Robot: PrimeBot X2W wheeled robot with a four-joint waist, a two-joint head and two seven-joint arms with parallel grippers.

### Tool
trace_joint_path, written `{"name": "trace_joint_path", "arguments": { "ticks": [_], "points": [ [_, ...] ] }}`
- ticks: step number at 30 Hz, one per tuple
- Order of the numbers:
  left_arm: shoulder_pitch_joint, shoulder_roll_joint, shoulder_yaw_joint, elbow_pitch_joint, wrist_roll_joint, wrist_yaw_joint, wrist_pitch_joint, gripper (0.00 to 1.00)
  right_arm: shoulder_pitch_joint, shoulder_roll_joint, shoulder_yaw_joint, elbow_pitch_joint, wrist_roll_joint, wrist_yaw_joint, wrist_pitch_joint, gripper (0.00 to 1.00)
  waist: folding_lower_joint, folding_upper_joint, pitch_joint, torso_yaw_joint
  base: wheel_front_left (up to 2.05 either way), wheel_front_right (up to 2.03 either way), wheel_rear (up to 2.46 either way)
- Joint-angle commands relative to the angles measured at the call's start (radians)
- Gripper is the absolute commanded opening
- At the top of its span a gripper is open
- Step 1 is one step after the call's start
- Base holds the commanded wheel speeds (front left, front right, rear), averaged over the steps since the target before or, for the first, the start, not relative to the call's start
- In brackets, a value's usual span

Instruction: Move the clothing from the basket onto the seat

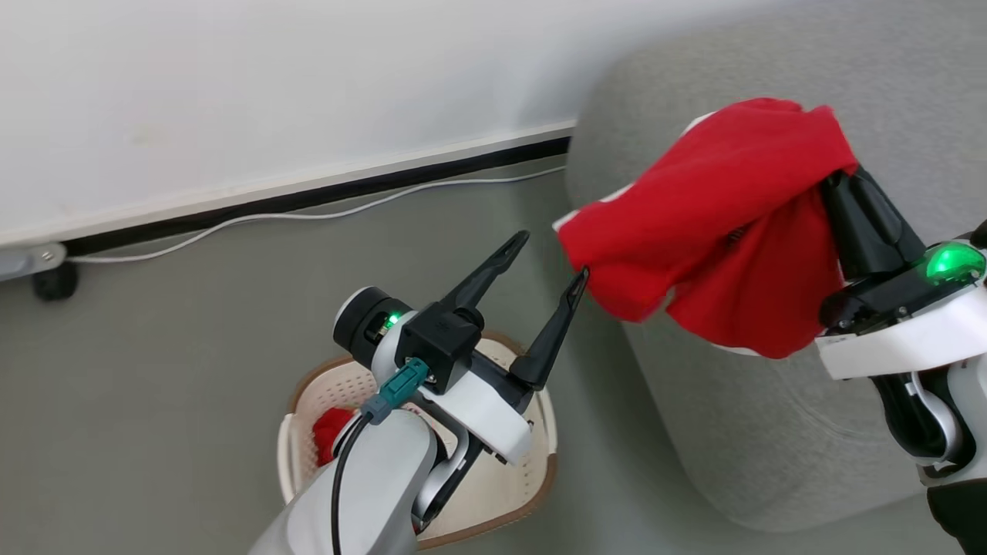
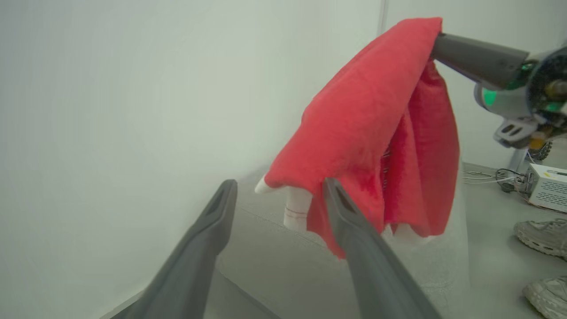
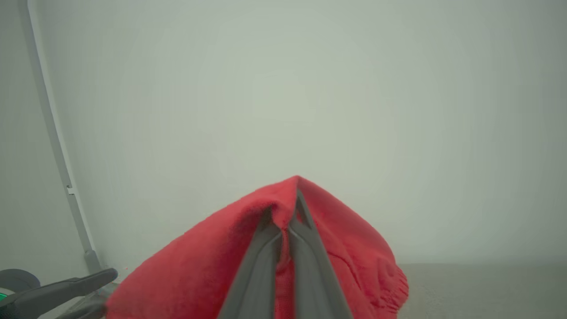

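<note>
Plainly, we were in a spare room: a pale wall (image 1: 270, 92) met a grey-green floor (image 1: 154, 385) along a white and black baseboard (image 1: 347, 185). A thin white cable (image 1: 308, 216) trailed beside it, and a dark caster (image 1: 54, 284) sat at the far left. The basket (image 1: 544, 470) stood on that floor just beside the rounded grey end of the seat (image 1: 771, 432), with a red garment (image 1: 331, 435) lying in its bottom. Our right gripper (image 3: 285, 212) was pressed together on the clothing (image 1: 717, 200), which hung in folds over the seat's edge; whether its lowest hem touched the fabric we could not tell. Our left gripper (image 1: 554, 254) stood spread wide above the basket, holding nothing, one tip just beside the cloth's lower corner. From the left wrist we saw two pale shoes (image 2: 542, 237) and a white box (image 2: 547, 188) on the floor beyond the seat.
</note>
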Motion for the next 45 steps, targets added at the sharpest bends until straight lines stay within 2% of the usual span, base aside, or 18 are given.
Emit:
{"name": "trace_joint_path", "arguments": {
  "ticks": [1, 15, 26, 34, 39, 45],
  "points": [
    [-0.007, 0.005, 0.036, -0.015, 0.012, -0.016, -0.005, 1.0, 0.007, -0.015, -0.011, -0.027, 0.014, 0.004, -0.006, 0.0, 0.0, -0.0001, -0.007, -0.076, 0.0, 0.0, 0.0],
    [0.001, 0.005, 0.063, 0.002, 0.018, -0.054, -0.005, 1.0, 0.005, 0.016, -0.033, -0.005, 0.012, 0.004, -0.006, 0.0, 0.0, -0.0001, -0.033, -0.342, 0.0, 0.0, 0.0],
    [-0.087, 0.005, -0.032, 0.042, -0.04, -0.084, -0.005, 1.0, 0.087, -0.003, -0.202, -0.044, 0.003, 0.004, -0.006, 0.0, 0.0, -0.0001, 0.009, -0.373, 0.04, 0.04, 0.04],
    [-0.111, 0.005, -0.023, 0.063, -0.033, -0.088, -0.005, 1.0, 0.096, 0.018, -0.235, -0.049, -0.014, 0.004, -0.006, 0.0, 0.0, -0.0001, 0.044, -0.371, 0.17, 0.17, 0.17],
    [-0.115, 0.005, -0.029, 0.066, -0.015, -0.086, -0.005, 1.0, 0.056, 0.009, -0.254, -0.018, -0.011, 0.004, -0.006, 0.0, 0.0, -0.0001, 0.087, -0.371, 0.0, 0.0, 0.0],
    [-0.125, 0.005, -0.05, 0.082, 0.017, -0.058, -0.005, 1.0, -0.069, -0.021, -0.282, 0.058, 0.005, 0.004, -0.006, 0.0, 0.0, -0.0001, 0.187, -0.371, 0.0, 0.0, 0.0]
  ]
}}
